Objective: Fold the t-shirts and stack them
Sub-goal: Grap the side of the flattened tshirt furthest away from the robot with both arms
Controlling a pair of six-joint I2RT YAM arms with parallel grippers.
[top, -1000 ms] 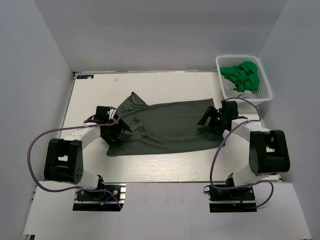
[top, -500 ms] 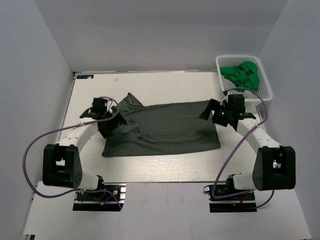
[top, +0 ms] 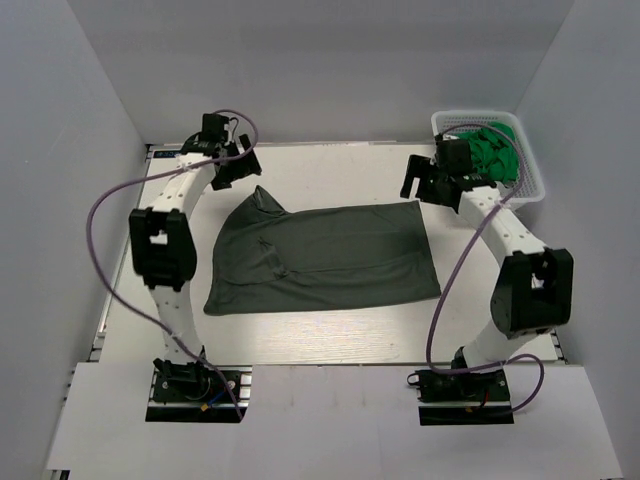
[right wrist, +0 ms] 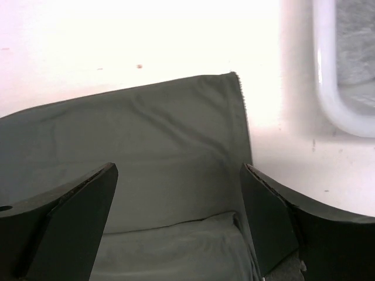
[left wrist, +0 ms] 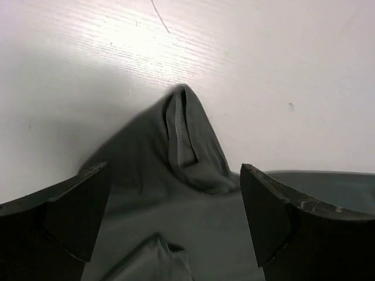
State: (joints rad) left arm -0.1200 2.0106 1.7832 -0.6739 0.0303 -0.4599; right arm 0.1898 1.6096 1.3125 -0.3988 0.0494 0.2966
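Observation:
The dark charcoal grey t-shirt [top: 325, 255] lies folded lengthwise on the white table, its sleeve [top: 264, 200] peaked at the far left. The left gripper [top: 228, 160] hangs open and empty above that sleeve [left wrist: 187, 140]. The right gripper [top: 422, 182] hangs open and empty above the shirt's far right corner [right wrist: 228, 88]. The shirt fills the lower part of both wrist views [right wrist: 146, 152]. Green t-shirts [top: 488, 152] lie bunched in the white basket [top: 530, 190].
The white lattice basket stands at the far right corner; its rim [right wrist: 331, 99] shows in the right wrist view. Grey walls enclose the table on three sides. Purple cables loop from both arms.
Both grippers have let go of the shirt, risen and moved toward the far edge of the table. The shirt now lies flat, its fold settled.

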